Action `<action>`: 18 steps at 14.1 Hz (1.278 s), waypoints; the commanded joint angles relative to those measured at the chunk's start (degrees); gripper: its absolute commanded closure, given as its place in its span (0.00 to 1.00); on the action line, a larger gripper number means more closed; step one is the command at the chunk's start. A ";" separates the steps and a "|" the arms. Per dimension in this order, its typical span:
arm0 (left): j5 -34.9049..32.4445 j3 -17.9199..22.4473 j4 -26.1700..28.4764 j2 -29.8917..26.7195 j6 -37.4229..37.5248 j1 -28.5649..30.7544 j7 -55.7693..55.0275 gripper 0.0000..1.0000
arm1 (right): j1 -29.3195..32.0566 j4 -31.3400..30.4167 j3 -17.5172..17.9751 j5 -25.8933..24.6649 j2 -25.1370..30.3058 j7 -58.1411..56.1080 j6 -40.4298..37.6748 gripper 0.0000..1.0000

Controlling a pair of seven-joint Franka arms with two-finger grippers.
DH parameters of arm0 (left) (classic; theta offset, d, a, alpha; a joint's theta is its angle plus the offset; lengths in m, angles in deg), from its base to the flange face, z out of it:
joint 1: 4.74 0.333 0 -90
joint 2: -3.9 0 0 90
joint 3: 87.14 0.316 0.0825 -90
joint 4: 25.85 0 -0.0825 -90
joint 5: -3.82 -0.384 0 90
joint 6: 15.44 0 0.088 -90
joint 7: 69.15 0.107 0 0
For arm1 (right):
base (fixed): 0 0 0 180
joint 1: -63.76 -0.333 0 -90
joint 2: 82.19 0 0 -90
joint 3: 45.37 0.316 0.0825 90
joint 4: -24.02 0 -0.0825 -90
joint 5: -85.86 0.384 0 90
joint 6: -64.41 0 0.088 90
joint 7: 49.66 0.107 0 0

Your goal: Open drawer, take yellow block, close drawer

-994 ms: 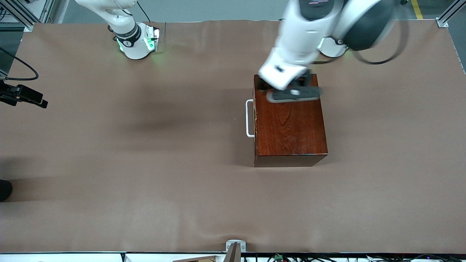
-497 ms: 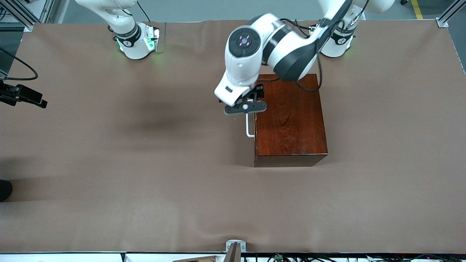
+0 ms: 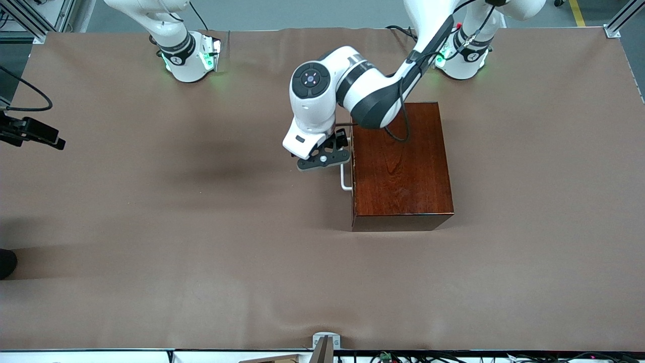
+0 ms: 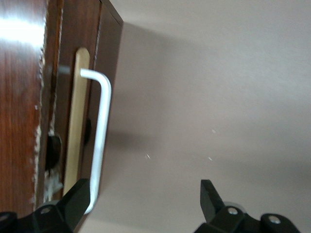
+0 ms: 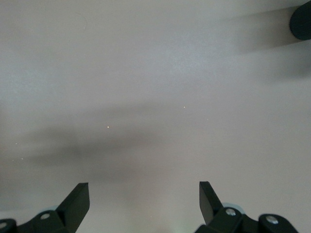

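Note:
The dark reddish-brown wooden box (image 3: 400, 166) stands mid-table with its drawer shut. The drawer's white bar handle (image 3: 344, 177) faces the right arm's end of the table. My left gripper (image 3: 322, 160) is open and low beside the box, at the handle's end farther from the front camera. In the left wrist view the handle (image 4: 101, 136) runs along the drawer front (image 4: 109, 48), and its end lies just inside one finger (image 4: 77, 194) of my left gripper (image 4: 144, 191). The yellow block is hidden. My right gripper (image 5: 144, 191) is open over bare table and waits.
The brown table cover (image 3: 201, 227) spreads wide around the box. My black right gripper, with a cable (image 3: 33, 133), is held high above the right arm's end of the table. A dark round object (image 5: 302, 19) shows at the edge of the right wrist view.
My left gripper has moved off the top of the box toward the right arm's end of the table and come down beside the drawer handle. The drawer stays shut.

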 commanded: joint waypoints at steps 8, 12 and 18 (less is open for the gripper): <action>-7.10 0.42 -0.84 3.40 0.97 -2.27 5.73 0.00 | 0.35 1.08 0.30 0.80 -0.56 0.52 -0.42 0.00; -7.10 0.68 -0.75 3.66 2.02 -2.09 8.02 0.00 | 0.17 1.08 0.39 2.47 -3.02 0.61 0.63 0.00; -7.10 0.77 -0.66 5.59 1.93 -2.09 9.78 0.00 | -4.22 1.08 0.57 4.32 -9.87 0.70 8.54 0.00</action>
